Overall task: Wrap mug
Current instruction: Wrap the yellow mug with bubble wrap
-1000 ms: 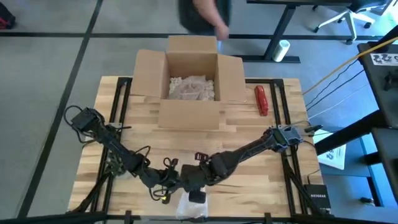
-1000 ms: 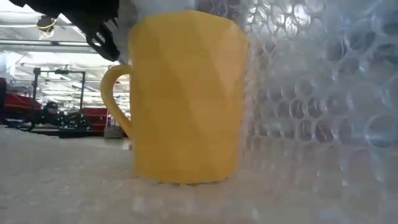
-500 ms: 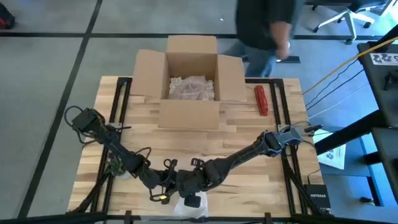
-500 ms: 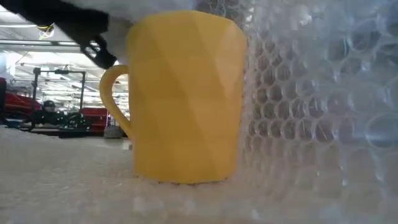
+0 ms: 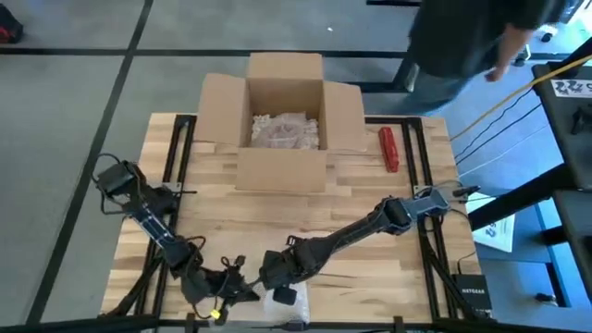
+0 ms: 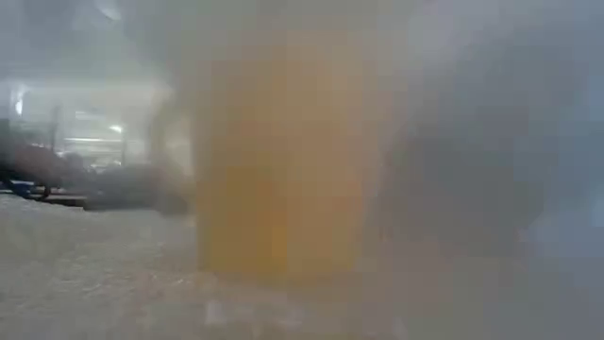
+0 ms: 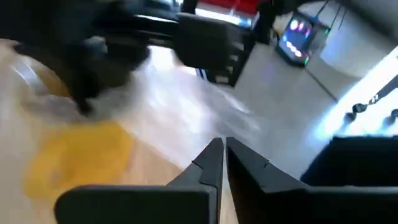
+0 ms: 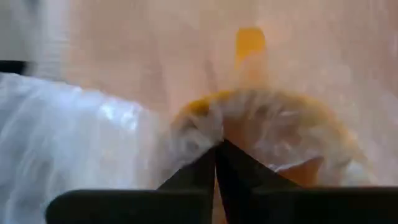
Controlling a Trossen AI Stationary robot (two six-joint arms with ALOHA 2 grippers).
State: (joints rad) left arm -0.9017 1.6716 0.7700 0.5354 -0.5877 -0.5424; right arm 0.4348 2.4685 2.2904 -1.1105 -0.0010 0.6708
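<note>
Open cardboard box (image 5: 285, 120) blocking table's (image 5: 370, 199) 12 o'clock, red tool (image 5: 388, 148) at 2, bare wood across centre, both arms, bubble wrap (image 5: 285, 305) crowding 6 o'clock edge.

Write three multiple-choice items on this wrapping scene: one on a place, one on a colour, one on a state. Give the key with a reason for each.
1. Where does the red object lie?
A. inside the box
B. on the table, right of the box
C. at the front edge, by the arms

2. What colour is the mug?
A. yellow
B. blue
C. white

3. How is the cardboard box?
A. taped shut
B. flattened
C. open, with crumpled packing inside

Key:
1 B: in the high view the red object rests on the table beside the cardboard box.
2 A: the right wrist view shows the mug yellow under bubble wrap, just beyond the right end effector.
3 C: its flaps are spread and pale packing fills it.
</note>
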